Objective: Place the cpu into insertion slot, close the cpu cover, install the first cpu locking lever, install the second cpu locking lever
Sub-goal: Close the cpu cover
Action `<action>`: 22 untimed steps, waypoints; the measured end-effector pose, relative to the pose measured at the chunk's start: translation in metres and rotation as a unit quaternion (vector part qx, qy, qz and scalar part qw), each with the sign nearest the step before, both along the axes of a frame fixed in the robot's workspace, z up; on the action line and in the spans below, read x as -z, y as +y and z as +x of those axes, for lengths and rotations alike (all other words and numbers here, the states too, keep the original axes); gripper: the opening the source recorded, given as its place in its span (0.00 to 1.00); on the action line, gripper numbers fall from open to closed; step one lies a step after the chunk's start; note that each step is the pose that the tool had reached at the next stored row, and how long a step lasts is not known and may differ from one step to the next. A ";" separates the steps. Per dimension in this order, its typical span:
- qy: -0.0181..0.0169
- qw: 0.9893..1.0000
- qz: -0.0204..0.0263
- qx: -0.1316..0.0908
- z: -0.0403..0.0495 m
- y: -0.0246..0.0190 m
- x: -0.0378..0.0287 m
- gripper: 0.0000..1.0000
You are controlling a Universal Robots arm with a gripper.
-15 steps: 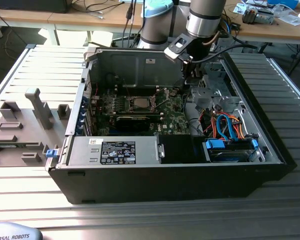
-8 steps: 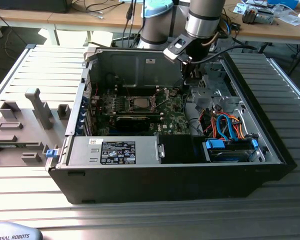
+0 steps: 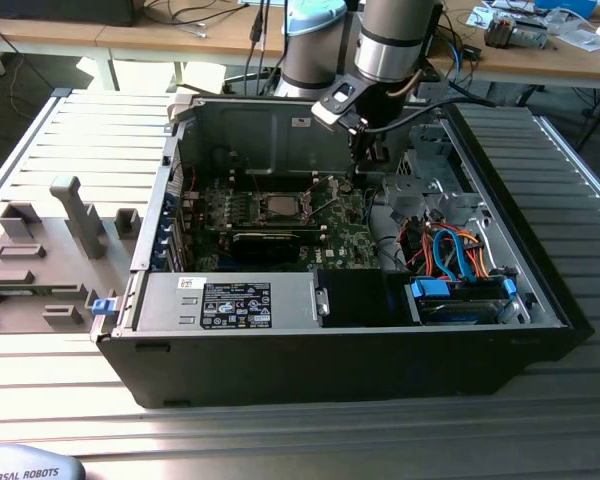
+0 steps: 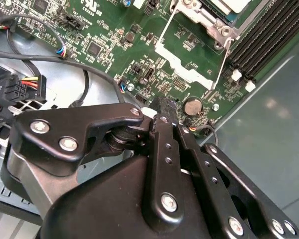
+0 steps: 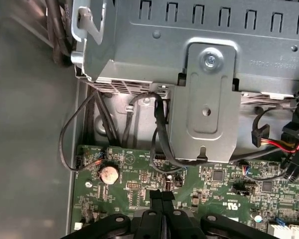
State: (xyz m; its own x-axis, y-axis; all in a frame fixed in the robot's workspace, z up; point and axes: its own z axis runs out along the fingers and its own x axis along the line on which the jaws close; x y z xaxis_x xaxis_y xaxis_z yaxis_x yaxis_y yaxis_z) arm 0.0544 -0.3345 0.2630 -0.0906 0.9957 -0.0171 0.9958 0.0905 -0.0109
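The black and grey desktop computer case (image 3: pixel 280 370) lies on its side on the ribbed aluminium table (image 3: pixel 80 120). Its side panel is off, so the single green motherboard (image 3: pixel 345 235) faces upward where the arm can reach it from above.

The small square cpu with a dull silver-grey top (image 3: pixel 278 206) sits in the socket at the centre of the board, left of the middle of the exterior view. The thin silver metal cpu cover (image 3: pixel 259 206) stands open, raised from the socket on the gripper's side. In the second wrist view, its two thin sides angle away from the socket, so I judge neither locking lever is latched.

The one black end effector (image 3: pixel 365 150) hangs in the upper centre of the exterior view, inside the case, to the exterior view's right of the socket and apart from it. Both wrist views show its two fingers pressed together with nothing between them. They point at the board's edge near the one round silver coin battery (image 5: pixel 108 173). Joined like this, the fingers make a single narrow tip, which probably suits pushing better than gripping.
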 end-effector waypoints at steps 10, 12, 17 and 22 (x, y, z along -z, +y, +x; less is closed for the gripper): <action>0.000 1.000 0.000 0.000 0.0000 0.0000 0.0082 0.11; 0.000 1.000 0.000 0.000 0.0000 0.0000 0.0094 0.11; 0.000 1.000 0.000 0.000 -0.0001 0.0000 0.0147 0.11; 0.000 1.000 0.000 0.000 0.0000 0.0000 0.0150 0.11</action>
